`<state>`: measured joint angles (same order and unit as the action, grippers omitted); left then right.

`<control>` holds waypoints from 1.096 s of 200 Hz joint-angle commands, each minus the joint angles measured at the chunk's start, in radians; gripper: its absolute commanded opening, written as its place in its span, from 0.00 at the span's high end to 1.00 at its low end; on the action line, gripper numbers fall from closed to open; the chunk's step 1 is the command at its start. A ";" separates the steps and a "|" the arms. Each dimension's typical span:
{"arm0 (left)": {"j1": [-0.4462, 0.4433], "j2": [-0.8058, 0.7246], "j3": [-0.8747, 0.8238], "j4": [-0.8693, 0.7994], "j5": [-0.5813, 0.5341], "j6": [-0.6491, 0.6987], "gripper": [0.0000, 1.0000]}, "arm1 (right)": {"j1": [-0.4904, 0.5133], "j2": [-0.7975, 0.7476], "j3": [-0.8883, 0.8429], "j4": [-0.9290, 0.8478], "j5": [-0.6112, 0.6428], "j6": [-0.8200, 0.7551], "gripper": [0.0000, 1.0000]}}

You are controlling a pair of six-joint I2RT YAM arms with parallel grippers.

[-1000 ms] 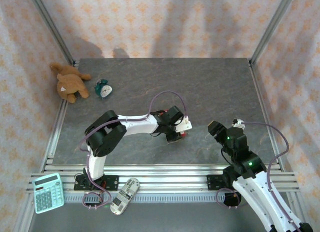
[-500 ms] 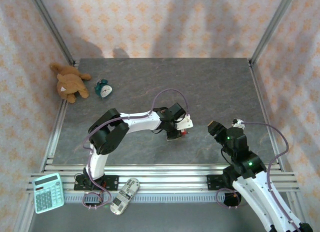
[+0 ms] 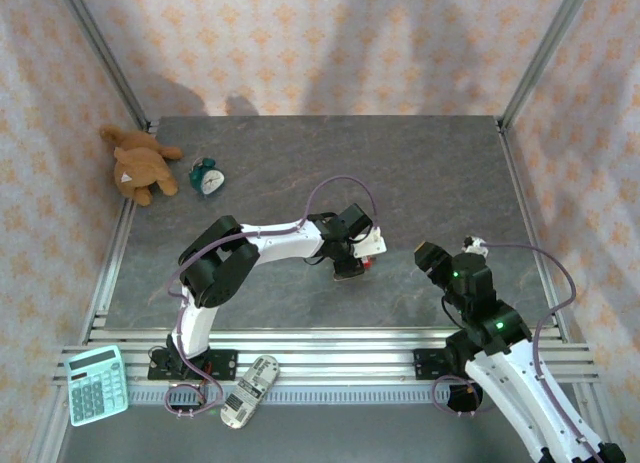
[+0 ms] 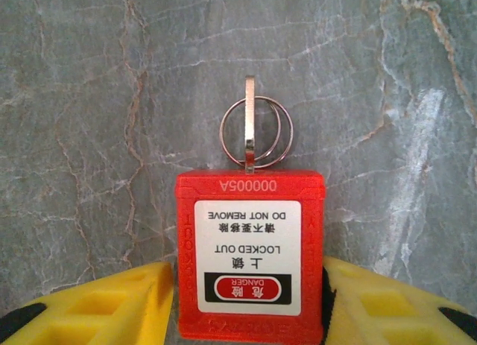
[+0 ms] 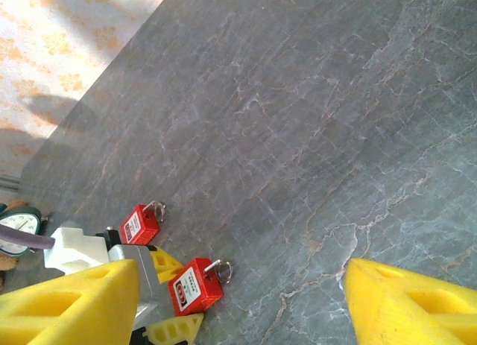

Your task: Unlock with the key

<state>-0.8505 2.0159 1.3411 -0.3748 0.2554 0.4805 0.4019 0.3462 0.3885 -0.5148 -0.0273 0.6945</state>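
A red padlock (image 4: 249, 254) with a white "LOCKED OUT" label lies flat on the grey stone table (image 4: 82, 99). The key (image 4: 250, 121) stands in its end, head edge-on, with a wire ring (image 4: 274, 133) through it. My left gripper (image 4: 248, 285) straddles the lock body, its yellow fingers (image 4: 112, 304) just off each side, so it is open. From above, the left gripper (image 3: 352, 266) sits mid-table over the padlock (image 3: 366, 264). My right gripper (image 5: 242, 304) hovers open and holds nothing, looking at the same padlock (image 5: 195, 285). It stands to the right in the top view, right gripper (image 3: 432, 255).
Another red padlock (image 5: 139, 224) with a key ring lies just beyond the left gripper. A teddy bear (image 3: 140, 165) and a green alarm clock (image 3: 207, 176) sit at the back left. A calculator (image 3: 95, 384) and a remote (image 3: 249, 390) rest on the front rail.
My left jaws have widened off the padlock's sides, and the left wrist has shifted slightly away from the near edge. The right arm has stayed still.
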 commanded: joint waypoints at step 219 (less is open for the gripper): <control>0.032 -0.967 -0.707 0.589 -0.644 -0.331 0.00 | -0.008 -0.003 -0.011 0.213 0.245 0.003 0.01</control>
<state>-0.8181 1.1244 0.7521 0.0238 -0.2531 0.1909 0.3962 0.3637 0.3939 -0.3534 0.0830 0.7250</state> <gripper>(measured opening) 0.996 0.993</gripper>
